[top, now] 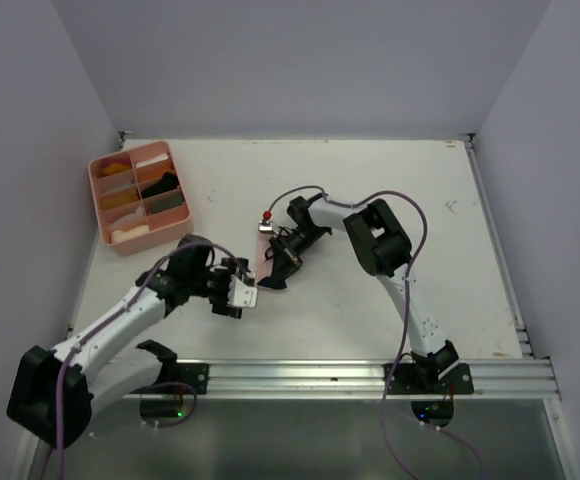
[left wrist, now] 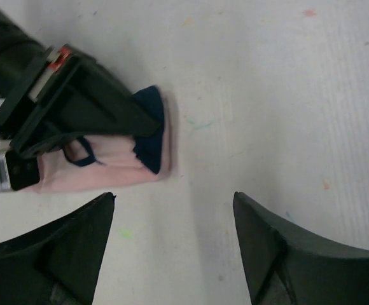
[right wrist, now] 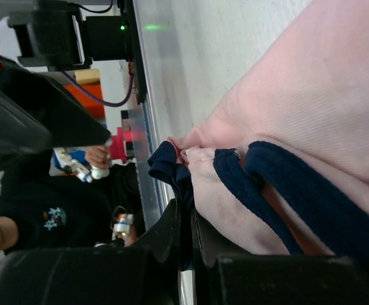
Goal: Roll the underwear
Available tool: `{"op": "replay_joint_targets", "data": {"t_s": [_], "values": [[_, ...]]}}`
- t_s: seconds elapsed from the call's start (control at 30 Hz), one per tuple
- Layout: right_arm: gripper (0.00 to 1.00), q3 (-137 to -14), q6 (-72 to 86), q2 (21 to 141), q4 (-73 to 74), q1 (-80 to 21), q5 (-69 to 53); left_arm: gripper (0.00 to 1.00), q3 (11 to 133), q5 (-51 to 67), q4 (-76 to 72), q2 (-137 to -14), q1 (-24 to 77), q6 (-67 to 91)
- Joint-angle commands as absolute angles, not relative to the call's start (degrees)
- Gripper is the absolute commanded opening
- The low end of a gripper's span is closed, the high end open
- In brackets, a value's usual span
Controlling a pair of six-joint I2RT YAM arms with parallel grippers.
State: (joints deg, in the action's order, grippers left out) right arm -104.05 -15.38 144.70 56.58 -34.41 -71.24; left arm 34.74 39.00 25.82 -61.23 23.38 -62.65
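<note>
A pale pink underwear (left wrist: 108, 166) with navy edging lies flat on the white table, seen in the top view as a small pink patch (top: 261, 260) between the two grippers. My right gripper (right wrist: 189, 213) is shut on the underwear's navy edge, its black fingers (left wrist: 102, 108) lying over the cloth. The folded pink cloth (right wrist: 312, 95) fills the right part of the right wrist view. My left gripper (left wrist: 174, 204) stands wide open just short of the underwear's near edge, with bare table between its fingers. In the top view the left gripper (top: 248, 295) sits just left of the right gripper (top: 273, 278).
A pink plastic compartment tray (top: 103, 200) stands at the back left, with several rolled cloths in dark, tan and orange tones in its compartments. An aluminium rail (top: 350, 375) runs along the table's near edge. White walls close in the left, back and right sides.
</note>
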Motion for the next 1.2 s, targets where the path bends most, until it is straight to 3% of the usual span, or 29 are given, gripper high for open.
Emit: {"op": "replay_joint_targets", "data": {"t_s": [0.0,0.03,0.13,0.17,0.53,0.83,1.17], "values": [[0.0,-104.06,-13.54,149.06,55.81,-33.66,-69.17,0.75,25.78,28.23,11.88,-53.35,33.47,-64.61],[0.0,-104.15,-13.54,149.32,55.81,-33.66,-69.34,0.66,25.23,26.04,9.17,-54.05,35.23,-63.56],[0.0,-104.5,-13.62,150.9,56.77,-33.66,-69.61,0.62,25.75,22.68,6.78,-57.91,39.64,-60.56],[0.0,-104.5,-13.71,151.08,57.3,-33.66,-69.44,0.5,25.58,21.98,5.38,-58.44,39.9,-59.25],[0.0,-104.15,-13.54,153.54,58.27,-33.58,-70.66,0.56,23.03,16.88,-7.99,-67.23,42.89,-60.11],[0.0,-106.35,-15.91,155.39,62.14,-33.31,-71.19,0.51,22.5,16.08,-11.68,-73.03,42.89,-61.61],[0.0,-106.17,-17.4,155.48,63.55,-33.4,-71.1,0.38,22.24,15.12,-14.23,-77.95,42.89,-62.49]]}}
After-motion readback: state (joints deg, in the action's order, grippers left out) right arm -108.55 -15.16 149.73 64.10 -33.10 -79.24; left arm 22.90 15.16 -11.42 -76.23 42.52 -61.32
